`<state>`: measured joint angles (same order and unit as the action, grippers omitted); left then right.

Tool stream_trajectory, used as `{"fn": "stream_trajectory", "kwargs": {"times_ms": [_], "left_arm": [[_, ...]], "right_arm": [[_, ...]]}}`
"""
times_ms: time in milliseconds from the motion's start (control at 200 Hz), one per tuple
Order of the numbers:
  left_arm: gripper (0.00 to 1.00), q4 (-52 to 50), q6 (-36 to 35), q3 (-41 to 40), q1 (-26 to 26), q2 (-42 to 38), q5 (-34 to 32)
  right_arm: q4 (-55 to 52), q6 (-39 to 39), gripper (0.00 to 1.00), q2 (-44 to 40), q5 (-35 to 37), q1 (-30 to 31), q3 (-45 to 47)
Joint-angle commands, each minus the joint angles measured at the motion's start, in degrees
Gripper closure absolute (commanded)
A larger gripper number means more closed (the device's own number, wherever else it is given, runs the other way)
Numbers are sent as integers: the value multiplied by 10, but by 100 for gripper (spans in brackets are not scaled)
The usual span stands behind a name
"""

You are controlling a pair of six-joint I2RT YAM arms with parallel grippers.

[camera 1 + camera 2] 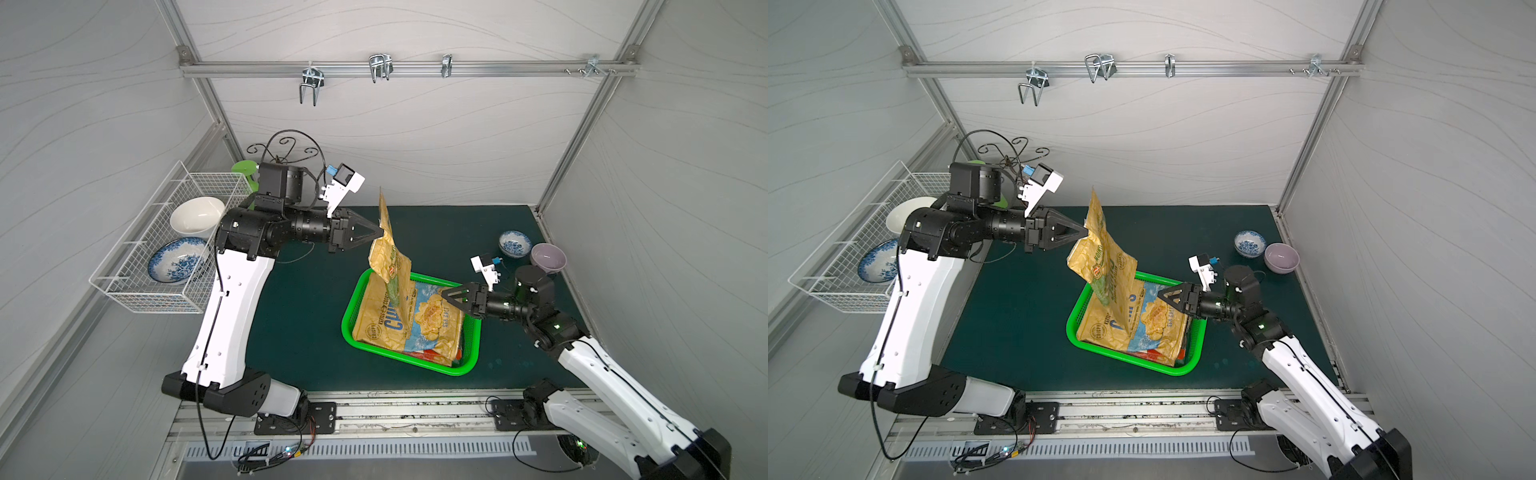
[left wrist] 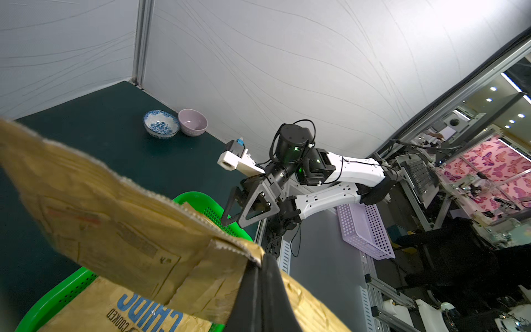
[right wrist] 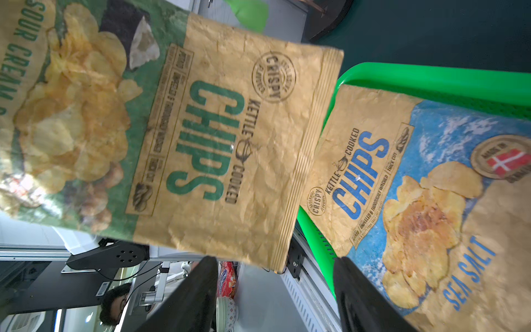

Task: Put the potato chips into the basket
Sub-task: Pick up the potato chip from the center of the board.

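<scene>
My left gripper (image 1: 380, 234) is shut on the edge of a tan potato chips bag with green lettering (image 1: 388, 253). The bag hangs upright, its lower end over the left half of the green basket (image 1: 415, 363). In the right wrist view this bag (image 3: 215, 138) fills the space ahead of my open right gripper (image 3: 273, 276), which holds nothing. Inside the basket a tan and blue sea salt bag (image 1: 407, 320) lies on top, with other bags showing under it. My right gripper (image 1: 444, 293) hovers over the basket's right rim. In the left wrist view the closed jaws pinch the bag (image 2: 115, 224).
A white wire rack (image 1: 166, 249) holding two bowls hangs on the left wall. A blue-patterned bowl (image 1: 514, 243) and a purple bowl (image 1: 548, 257) stand at the back right of the dark mat. A black wire stand (image 1: 286, 145) is at the back left.
</scene>
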<state>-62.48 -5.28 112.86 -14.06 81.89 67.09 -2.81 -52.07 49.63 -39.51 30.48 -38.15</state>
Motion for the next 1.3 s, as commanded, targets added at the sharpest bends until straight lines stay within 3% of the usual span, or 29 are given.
{"fn": "stream_trajectory", "kwargs": {"times_ms": [0, 450, 886, 1296], "left_arm": [[100, 111, 69, -11, -3, -18, 70], [100, 343, 281, -114, -3, -56, 149], [100, 395, 337, -121, -3, -74, 169], [100, 409, 342, -142, -3, -92, 178]], "right_arm": [[62, -14, 33, 20, -6, 18, -6], [177, -29, 35, 102, 29, 51, 6], [324, -47, 36, 207, -7, 59, 3], [443, -82, 39, 286, -55, 82, -44]]}}
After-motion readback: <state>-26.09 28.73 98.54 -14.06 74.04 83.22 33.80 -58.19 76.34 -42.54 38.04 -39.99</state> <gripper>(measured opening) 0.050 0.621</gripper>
